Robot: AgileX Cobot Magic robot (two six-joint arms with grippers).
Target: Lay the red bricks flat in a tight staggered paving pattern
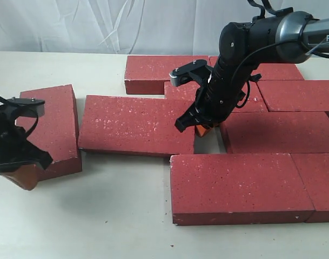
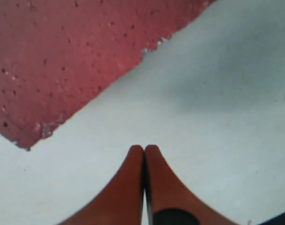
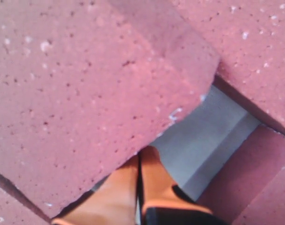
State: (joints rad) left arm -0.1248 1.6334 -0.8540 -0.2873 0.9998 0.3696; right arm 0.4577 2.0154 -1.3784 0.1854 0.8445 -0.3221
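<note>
Red bricks (image 1: 277,132), dark-red paving blocks, lying flat on a pale table (image 1: 99,216), partly fitted together.

Marking: white letters "PiP" on the right arm (image 1: 294,29), cut off by the frame edge. Finish: rough grainy faces with pale speckles and small pits, and whitish chips at the corners. Position: a staggered group fills the right side, with edges touching or nearly so. The centre brick (image 1: 134,125) lies to the left of the group, and a small gap of bare table shows at its end. The loose brick (image 1: 53,124) sits apart at far left, turned at an angle. Right gripper (image 1: 203,128): orange-tipped jaws pressed together, holding nothing, tips down in that gap at the centre brick's end edge. Left gripper (image 1: 25,175): jaws pressed together and empty, over bare table just beside the loose brick's corner.
</note>
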